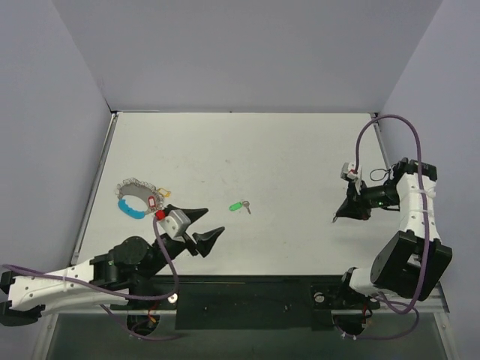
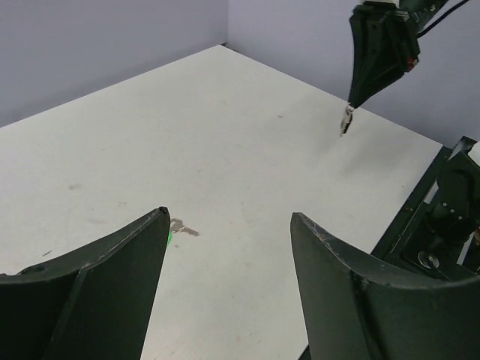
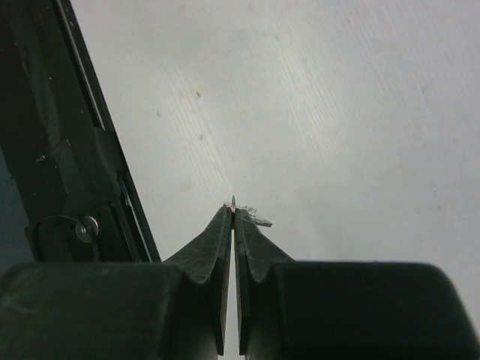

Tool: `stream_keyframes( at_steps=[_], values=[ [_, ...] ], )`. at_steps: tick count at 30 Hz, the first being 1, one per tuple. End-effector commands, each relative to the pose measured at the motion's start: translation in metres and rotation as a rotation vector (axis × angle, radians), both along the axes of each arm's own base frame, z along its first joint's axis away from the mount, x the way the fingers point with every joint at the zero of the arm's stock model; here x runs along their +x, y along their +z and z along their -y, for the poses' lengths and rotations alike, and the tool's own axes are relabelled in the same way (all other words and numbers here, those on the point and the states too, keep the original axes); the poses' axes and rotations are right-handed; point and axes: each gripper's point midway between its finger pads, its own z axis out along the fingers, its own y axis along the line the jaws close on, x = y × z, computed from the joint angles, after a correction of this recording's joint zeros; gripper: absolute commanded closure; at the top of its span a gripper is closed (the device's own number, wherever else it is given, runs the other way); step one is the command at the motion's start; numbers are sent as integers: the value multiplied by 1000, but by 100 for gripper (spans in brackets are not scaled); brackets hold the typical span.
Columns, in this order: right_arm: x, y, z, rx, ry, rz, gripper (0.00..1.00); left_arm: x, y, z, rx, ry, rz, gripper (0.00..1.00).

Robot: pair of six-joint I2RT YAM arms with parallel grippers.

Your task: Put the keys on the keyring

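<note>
Right gripper (image 3: pixel 234 210) is pinched tight on just a sliver of a key (image 3: pixel 255 218), so it could twist or drop out mid-carry. Left gripper (image 1: pixel 214 220) hangs spread near the green key (image 1: pixel 239 205); keyring (image 1: pixel 133 184) lies far left.

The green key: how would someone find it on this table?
Look near the middle of the white table. Just beyond the left gripper, jaws open, lies a tiny silver key with a bright green tag. The keyring further left has blue, red and yellow tags instead.
</note>
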Motion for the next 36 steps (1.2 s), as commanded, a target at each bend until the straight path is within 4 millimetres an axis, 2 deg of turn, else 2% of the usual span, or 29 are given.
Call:
stream_keyframes(
  at_steps=[1, 3, 7, 9, 13, 21, 26, 31, 36],
  values=[
    [-43, -4, 32, -70, -219, -335, 100, 9, -17, -58, 176, 132, -27, 25],
    [-45, -17, 57, -195, -301, -375, 100, 9, -20, -74, 176, 156, -33, 25],
    [-42, -42, 85, -341, -433, -450, 100, 7, -26, -95, 114, 176, -39, 25],
    [-37, -54, 92, -385, -481, -499, 100, 7, -27, -97, 95, 174, -15, 25],
    [-12, -79, 101, -461, -585, -543, 100, 10, -23, -104, 89, 202, -6, 24],
    [52, -112, 97, -541, -731, -531, 100, 11, -23, -102, 122, 205, -8, 24],
    [75, -127, 92, -602, -746, -516, 100, 10, -23, -102, 128, 202, -7, 24],
    [96, -130, 86, -617, -774, -471, 100, 11, -22, -103, 119, 204, -5, 24],
    [107, -134, 82, -639, -775, -463, 100, 11, -24, -102, 125, 201, -5, 24]
  ],
)
